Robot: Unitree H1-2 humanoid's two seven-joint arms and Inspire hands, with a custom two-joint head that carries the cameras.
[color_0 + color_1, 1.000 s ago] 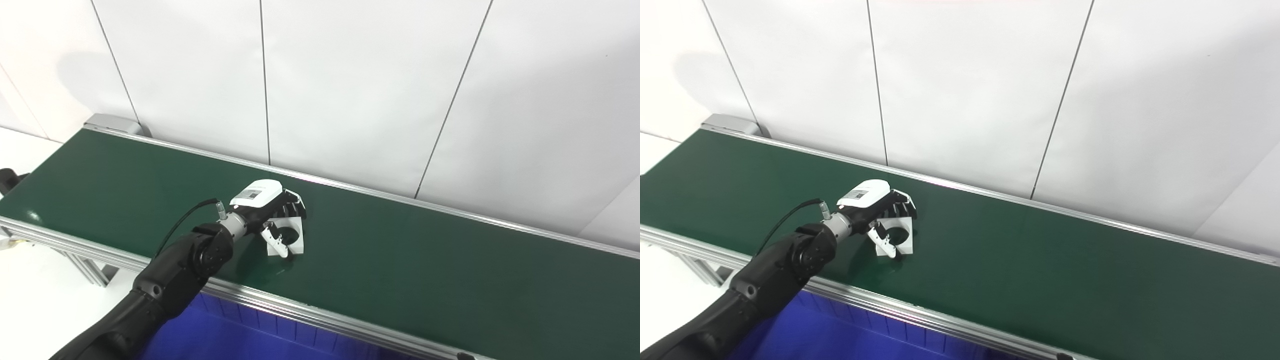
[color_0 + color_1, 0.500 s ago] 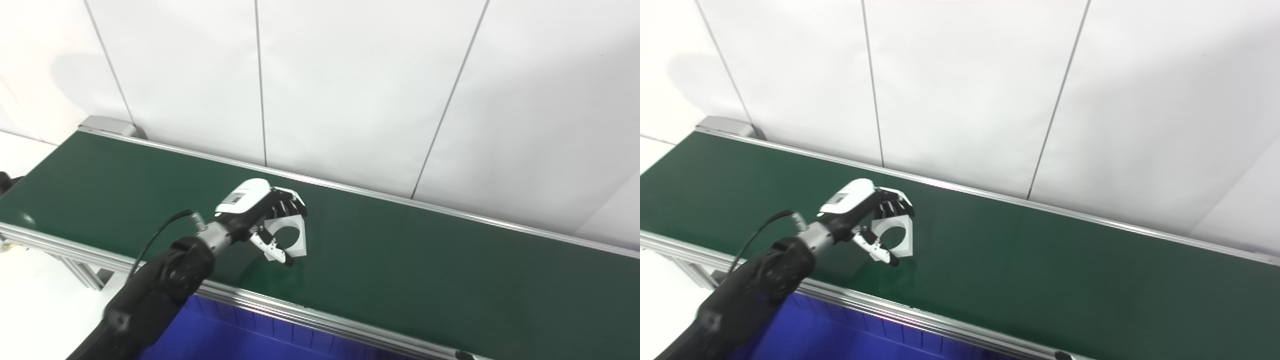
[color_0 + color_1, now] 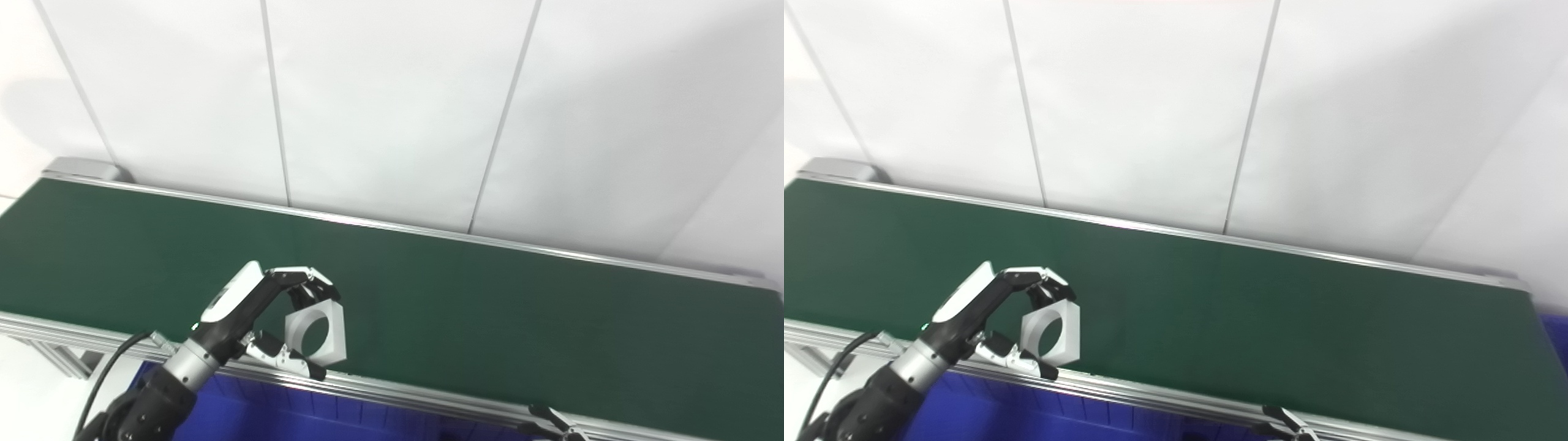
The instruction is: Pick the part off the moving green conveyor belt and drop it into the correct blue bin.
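A white square part point(image 3: 335, 324) with a round hole through it hangs upright just above the green conveyor belt point(image 3: 490, 306), close to the belt's near rail. My left hand point(image 3: 257, 312) is shut on the part, fingers hooked over its top edge and thumb under its lower edge. Only a few dark fingertips of my right hand point(image 3: 551, 421) poke up at the bottom edge, right of centre, and whether they are spread or curled is hidden.
A blue bin point(image 3: 343, 419) lies below the near aluminium rail point(image 3: 429, 398), under the left hand. A sliver of another blue bin point(image 3: 1557, 343) shows past the belt's right end. White wall panels stand behind the belt.
The camera has swung right. My left hand has lifted the white part off the belt and drawn it back toward the near rail. Right fingertips have come into view.
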